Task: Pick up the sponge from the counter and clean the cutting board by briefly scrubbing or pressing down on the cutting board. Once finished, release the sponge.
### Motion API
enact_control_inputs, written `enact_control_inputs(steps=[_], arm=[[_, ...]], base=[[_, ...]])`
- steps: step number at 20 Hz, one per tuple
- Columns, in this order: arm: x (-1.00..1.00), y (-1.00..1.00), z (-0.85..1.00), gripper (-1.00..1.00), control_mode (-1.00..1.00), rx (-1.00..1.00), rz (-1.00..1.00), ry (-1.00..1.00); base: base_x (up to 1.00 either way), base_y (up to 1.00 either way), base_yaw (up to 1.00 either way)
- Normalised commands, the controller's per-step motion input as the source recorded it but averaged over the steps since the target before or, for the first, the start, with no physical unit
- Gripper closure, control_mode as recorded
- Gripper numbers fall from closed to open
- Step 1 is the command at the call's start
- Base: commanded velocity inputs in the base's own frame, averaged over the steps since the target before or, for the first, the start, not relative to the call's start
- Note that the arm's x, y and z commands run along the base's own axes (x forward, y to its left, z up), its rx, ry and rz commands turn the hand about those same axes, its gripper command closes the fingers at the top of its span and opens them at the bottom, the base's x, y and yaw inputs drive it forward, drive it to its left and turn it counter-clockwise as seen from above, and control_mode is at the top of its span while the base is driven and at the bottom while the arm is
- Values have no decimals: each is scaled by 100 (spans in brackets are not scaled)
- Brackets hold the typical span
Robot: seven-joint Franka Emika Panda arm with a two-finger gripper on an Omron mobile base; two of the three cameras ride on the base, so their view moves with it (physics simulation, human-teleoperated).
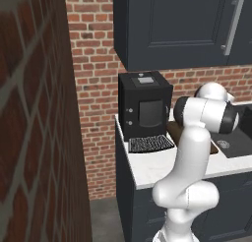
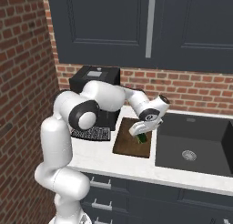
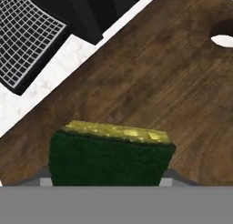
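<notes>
Sponge point(image 3: 111, 157), green face toward the camera and yellow layer on top in the hand view, sits on the cutting board point(image 3: 150, 86) at 6 o'clock of that view, right between the fingers; whether they are pinching it or have let go I cannot tell, as the tips are barely visible beside it. In the right base view the gripper point(image 2: 142, 131) hangs over the board's right half with the sponge point(image 2: 143, 138) a small green patch below it. At far left of the scene a brick wall point(image 1: 29, 137) closes that side, and the counter point(image 1: 147, 167) ends in a free edge beside it. Next comes the black machine point(image 1: 144, 105) at the back, with its black grid tray point(image 1: 150, 144) in front at 6 o'clock of it. The board lies just right of the tray, its long sides near the tray and the sink, with bare white marble in front of it toward the counter's front edge. A cut-out hole shows at 2 o'clock on the board in the hand view. Further right, the dark sink point(image 2: 195, 145) is sunk into the counter, holding nothing but its drain point(image 2: 189, 155). Dark upper cabinets point(image 2: 136, 27) hang overhead. In the left base view the arm covers most of the board, and the sink is cut off at the right edge.
</notes>
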Motion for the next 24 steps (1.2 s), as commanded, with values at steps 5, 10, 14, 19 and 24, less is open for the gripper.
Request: enact_control_inputs(steps=[5, 10, 14, 19, 24], arm=[[-100, 0, -43, 100, -100, 0, 11, 0], [-68, 8, -25, 100, -100, 5, 11, 1], [-55, 29, -10, 100, -100, 2, 19, 1], [-22, 67, -17, 100, -100, 0, 12, 0], [4, 91, -23, 100, -100, 0, 3, 0]], base=[[0, 0, 0], [0, 0, 0], [0, 0, 0], [0, 0, 0], [0, 0, 0]])
